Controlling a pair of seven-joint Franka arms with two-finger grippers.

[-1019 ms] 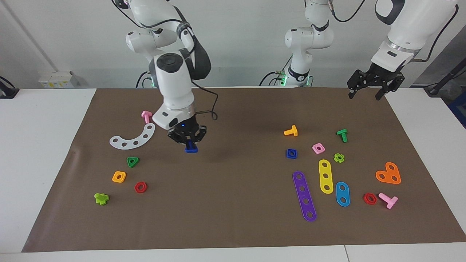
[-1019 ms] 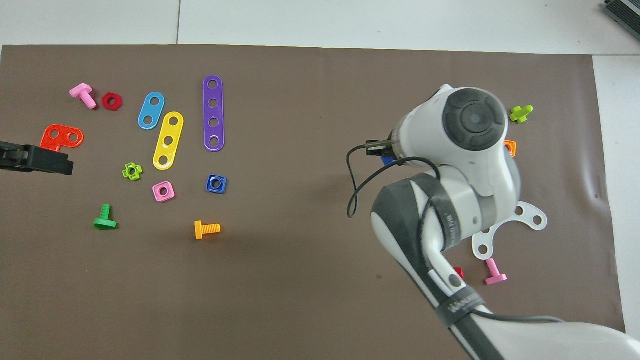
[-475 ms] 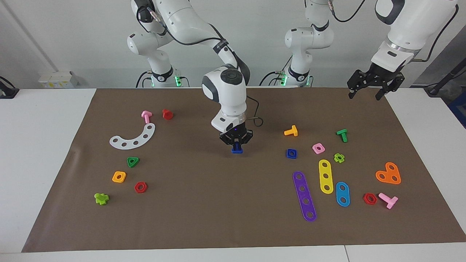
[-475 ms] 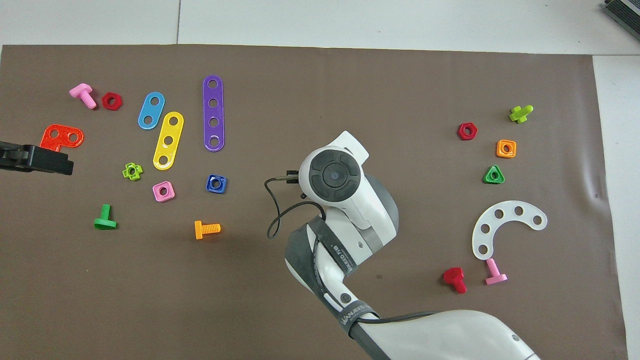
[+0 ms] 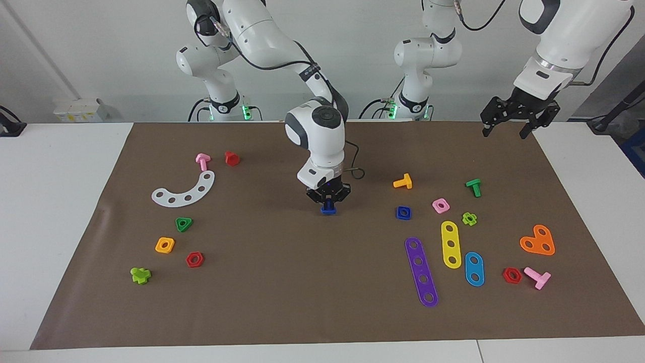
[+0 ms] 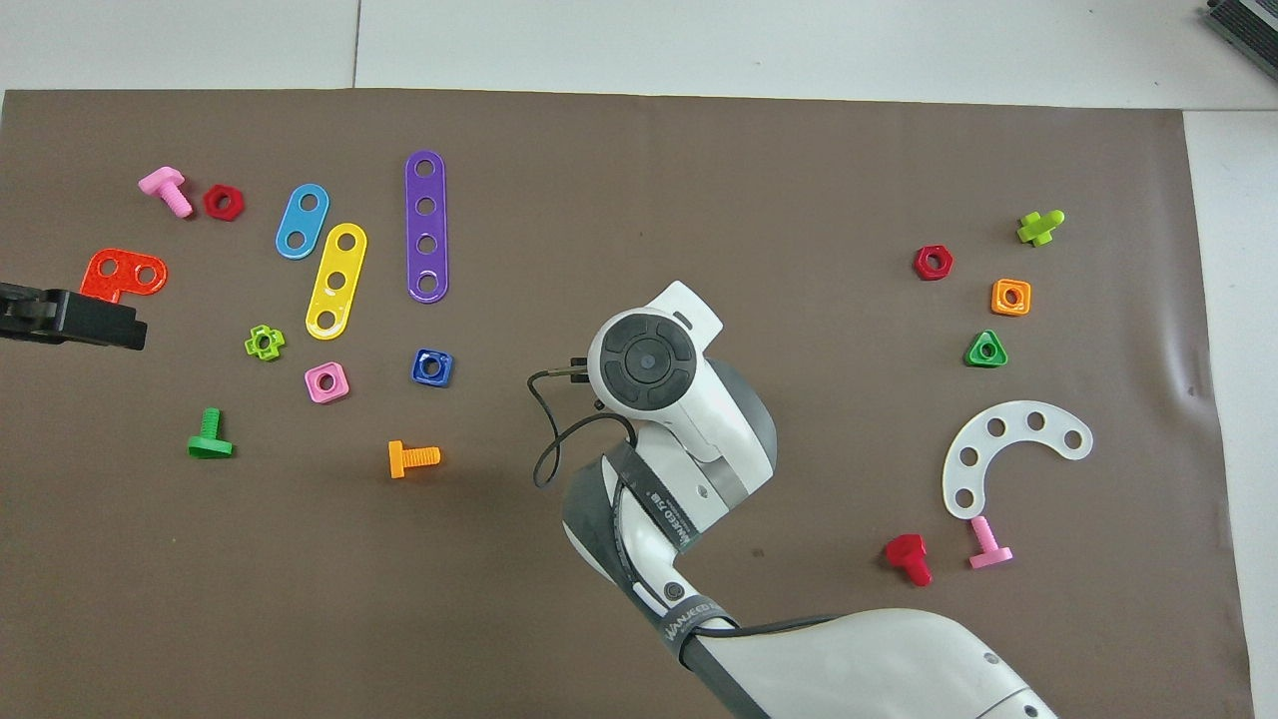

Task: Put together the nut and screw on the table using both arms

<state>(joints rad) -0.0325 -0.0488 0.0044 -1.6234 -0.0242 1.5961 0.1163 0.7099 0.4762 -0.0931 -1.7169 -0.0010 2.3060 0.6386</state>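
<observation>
My right gripper (image 5: 328,201) is shut on the dark blue screw (image 5: 328,209) and holds it low over the middle of the brown mat (image 5: 312,282) on the table. The overhead view hides both under the right arm's wrist (image 6: 647,359). The dark blue square nut (image 5: 403,213) (image 6: 431,366) lies flat on the mat, toward the left arm's end from the screw. The left arm waits with its gripper (image 5: 505,132) (image 6: 75,318) open, raised over the mat's edge at its own end of the table.
Around the nut lie an orange bolt (image 5: 403,181), a pink square nut (image 5: 440,205), a green bolt (image 5: 473,187) and purple (image 5: 421,271), yellow and blue strips. At the right arm's end are a white curved strip (image 5: 184,190), a green triangular nut (image 5: 184,224) and an orange square nut (image 5: 165,245).
The right arm has carried the screw from the right arm's end to the mat's middle, shifting only slightly in the last half second. The left arm has not moved.
</observation>
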